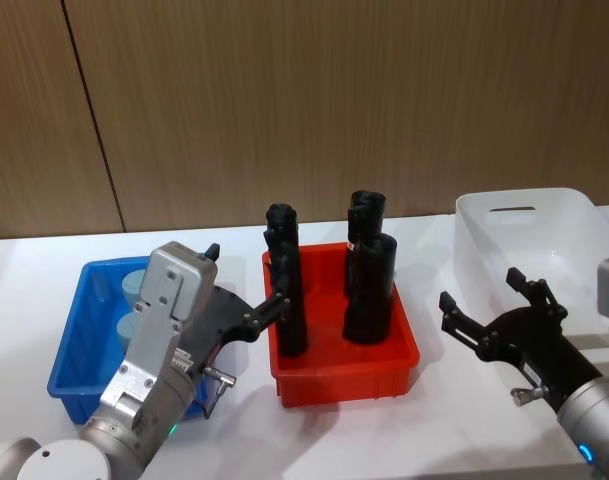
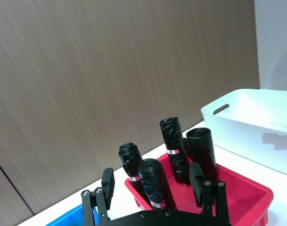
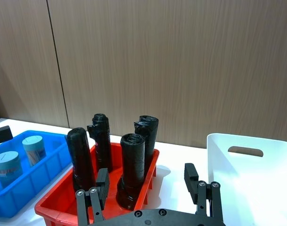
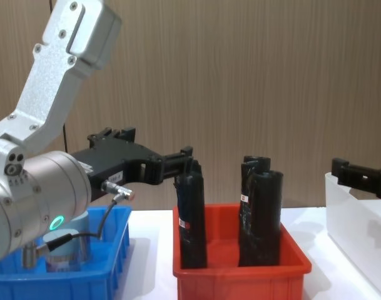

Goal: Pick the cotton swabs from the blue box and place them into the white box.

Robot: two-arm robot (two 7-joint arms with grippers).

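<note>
No text can be read anywhere.

Left gripper [image 2: 151,181] seen with its two black fingers [image 2: 108,182] spread apart, four black wrapped rolls [image 2: 200,150] stood upright in the red bin [image 2: 247,183] just beyond them, white box [image 2: 256,127] with handle cut-out set past the red bin, corner of the blue box [image 2: 63,217] glimpsed beside the gripper, wood-panelled wall [image 2: 110,70] behind.

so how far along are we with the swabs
Nothing looks done: two swab jars sit in the blue box. Nothing in hand: left tool open near that box, right tool open beside the white box. Both jars left to move.
</note>
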